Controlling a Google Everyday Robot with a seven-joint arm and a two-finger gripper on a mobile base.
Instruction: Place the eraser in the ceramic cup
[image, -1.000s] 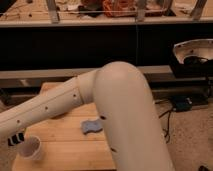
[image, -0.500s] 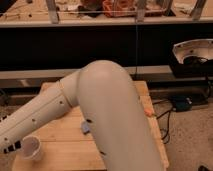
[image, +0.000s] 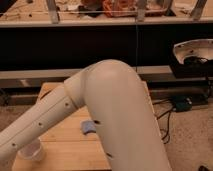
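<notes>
The eraser (image: 89, 126), a small blue-grey block, lies on the wooden table (image: 70, 150) near its middle, partly covered by my arm. The ceramic cup (image: 31, 150), small, off-white and handleless, stands upright at the table's front left, just below my forearm. My big white arm (image: 107, 110) fills the centre of the view, and the forearm runs down to the lower left edge. The gripper is past that edge and out of view. The inside of the cup cannot be seen well.
A long dark bench (image: 100, 45) runs behind the table. On the floor at the right lies a black box with cables (image: 182, 103). A white round device (image: 192, 52) sits at the far right. The table's right edge is hidden by my arm.
My arm has swung left and closer to the camera, then slightly back to the right, now covering only part of the eraser. The cup and eraser have not moved.
</notes>
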